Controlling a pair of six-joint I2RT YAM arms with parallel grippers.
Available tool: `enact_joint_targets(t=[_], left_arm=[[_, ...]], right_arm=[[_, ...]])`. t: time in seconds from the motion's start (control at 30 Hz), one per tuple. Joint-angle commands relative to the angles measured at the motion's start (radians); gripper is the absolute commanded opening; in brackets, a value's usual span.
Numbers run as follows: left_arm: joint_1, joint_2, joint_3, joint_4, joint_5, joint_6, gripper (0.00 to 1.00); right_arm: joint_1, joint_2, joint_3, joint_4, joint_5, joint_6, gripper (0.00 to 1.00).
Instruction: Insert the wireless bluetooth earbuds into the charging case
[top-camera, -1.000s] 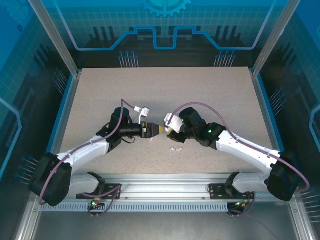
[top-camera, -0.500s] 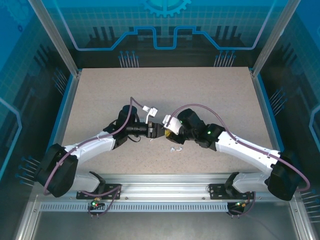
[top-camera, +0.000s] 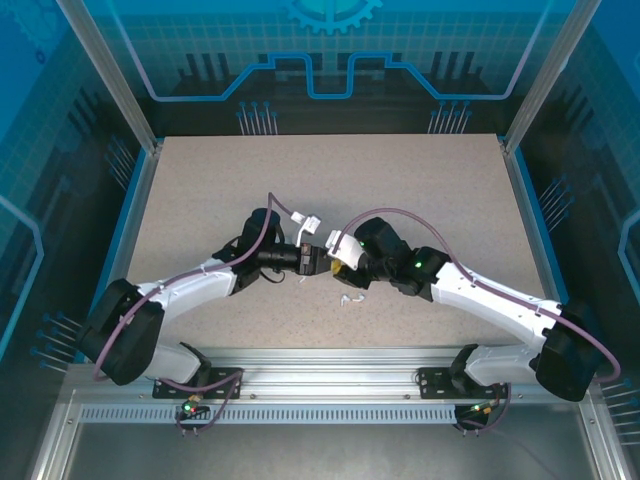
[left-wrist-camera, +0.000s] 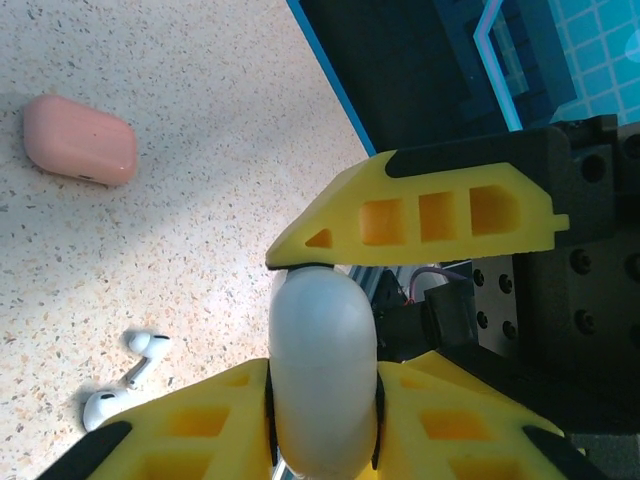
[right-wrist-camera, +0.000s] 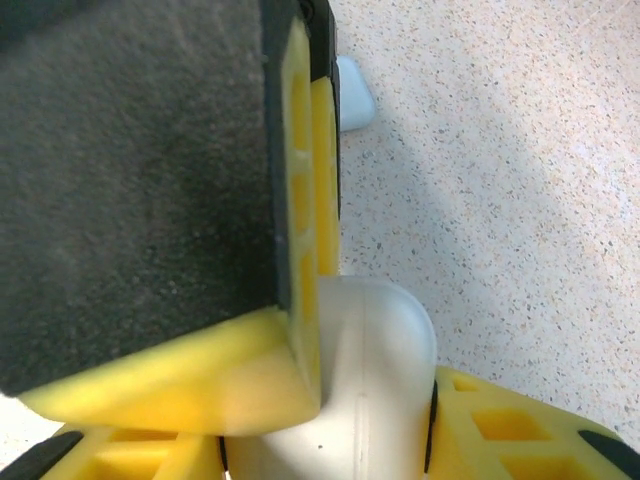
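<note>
A white charging case (left-wrist-camera: 323, 380) hangs above the table's middle, pinched from both sides. My left gripper (left-wrist-camera: 325, 375) is shut on it, and one right finger (left-wrist-camera: 420, 215) rests on its upper end. In the right wrist view the case (right-wrist-camera: 375, 390) sits between my right gripper's (right-wrist-camera: 340, 420) fingers, shut on it, with a left finger (right-wrist-camera: 300, 200) pressed against it. From above, the left gripper (top-camera: 316, 261) and right gripper (top-camera: 338, 266) meet tip to tip. Two white earbuds (left-wrist-camera: 125, 382) lie on the table below, also seen from above (top-camera: 350, 297).
A salmon-pink case (left-wrist-camera: 80, 140) lies closed on the speckled table (top-camera: 420, 190) beyond the earbuds. A small pale object (right-wrist-camera: 352, 98) lies past the right fingers. Another small white piece (top-camera: 298, 281) lies under the left wrist. Blue walls border the table.
My left arm has swung in to the right and its gripper has closed the gap to the case in the right gripper. The right arm has barely moved.
</note>
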Motion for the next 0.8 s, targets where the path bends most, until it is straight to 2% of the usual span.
enact_joint_targets(t=[0.0, 0.07, 0.2, 0.33, 0.4, 0.63, 0.77], left_arm=[[-0.017, 0.003, 0.042, 0.001, 0.084, 0.028, 0.21], [-0.017, -0.008, 0.04, 0.0, 0.079, 0.035, 0.19], [-0.017, -0.051, 0.033, -0.001, 0.046, 0.066, 0.14], [-0.017, -0.112, 0.013, 0.014, -0.014, 0.108, 0.11], [-0.018, -0.142, -0.002, 0.024, -0.049, 0.132, 0.1], [-0.034, -0.271, -0.088, 0.091, -0.179, 0.237, 0.1], [-0.067, -0.364, -0.137, 0.131, -0.253, 0.305, 0.07]], right_arm=[[0.01, 0.007, 0.047, 0.024, 0.014, 0.003, 0.39], [0.002, 0.013, 0.064, -0.007, -0.001, 0.014, 0.45], [-0.017, 0.009, 0.104, -0.094, -0.041, 0.044, 0.68], [-0.043, -0.065, 0.07, -0.089, -0.118, 0.075, 0.91], [-0.066, -0.114, 0.047, -0.08, -0.175, 0.089, 1.0], [-0.206, -0.279, -0.03, -0.002, -0.444, 0.168, 1.0], [-0.248, -0.324, -0.039, 0.055, -0.502, 0.234, 1.0]])
